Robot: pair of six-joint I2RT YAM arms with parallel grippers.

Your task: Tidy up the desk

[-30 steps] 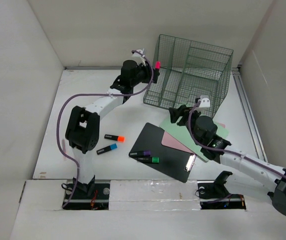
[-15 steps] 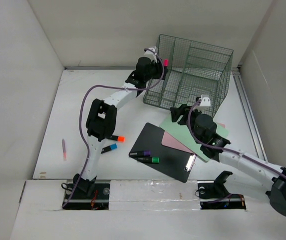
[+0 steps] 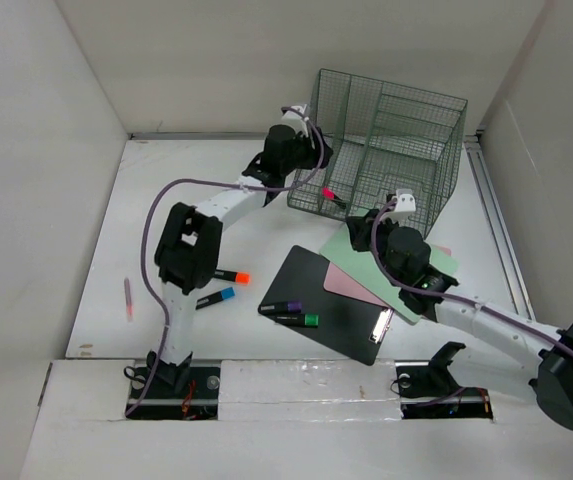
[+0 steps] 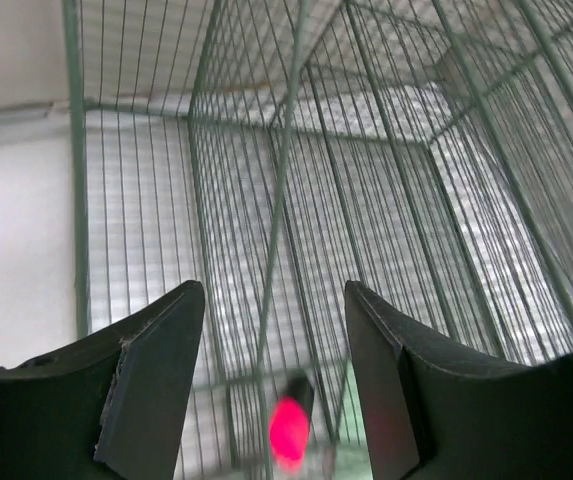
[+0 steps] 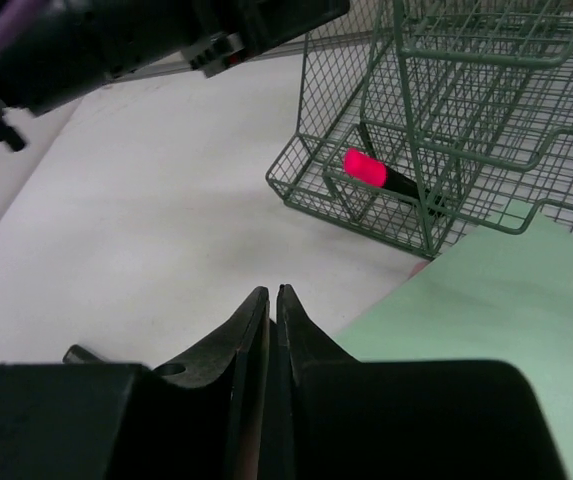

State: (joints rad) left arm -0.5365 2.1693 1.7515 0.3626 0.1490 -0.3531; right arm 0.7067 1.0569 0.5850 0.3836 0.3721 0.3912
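Pink-capped marker (image 3: 332, 195) now lies in the front tray of the green wire rack (image 3: 396, 120), at the back of the white table (image 3: 166, 190) that spans the overhead view. A second ago the left jaws held it at the rim.

Left wrist: those jaws stand apart, empty, with the marker below them.

Right wrist: the right jaws are pressed together, holding nothing.

One item looks filed; the orange-capped marker (image 3: 232, 276) is still loose.

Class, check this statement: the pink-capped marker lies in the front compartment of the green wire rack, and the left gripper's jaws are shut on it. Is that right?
One detail is wrong. The pink-capped marker does lie in the front compartment of the green wire rack, but the left gripper is not shut on it: its jaws are open and clear of the marker. The left wrist view shows this.
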